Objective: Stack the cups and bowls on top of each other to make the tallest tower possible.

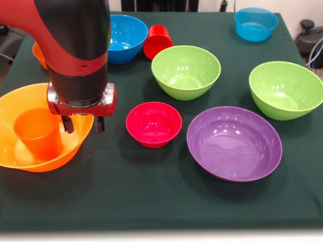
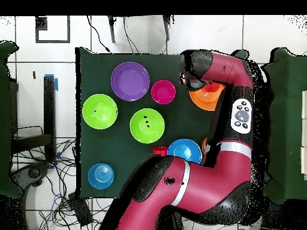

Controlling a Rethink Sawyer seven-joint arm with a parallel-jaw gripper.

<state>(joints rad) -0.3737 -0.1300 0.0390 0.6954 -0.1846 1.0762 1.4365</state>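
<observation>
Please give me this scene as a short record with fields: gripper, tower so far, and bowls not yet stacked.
gripper: open, over the big orange bowl's rim
tower so far: orange cup upright in the big orange bowl
bowls not yet stacked: small crimson bowl, purple bowl, two lime green bowls, two blue bowls

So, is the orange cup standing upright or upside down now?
Upright: the orange cup stands inside the big orange bowl with its wide open end up.
</observation>
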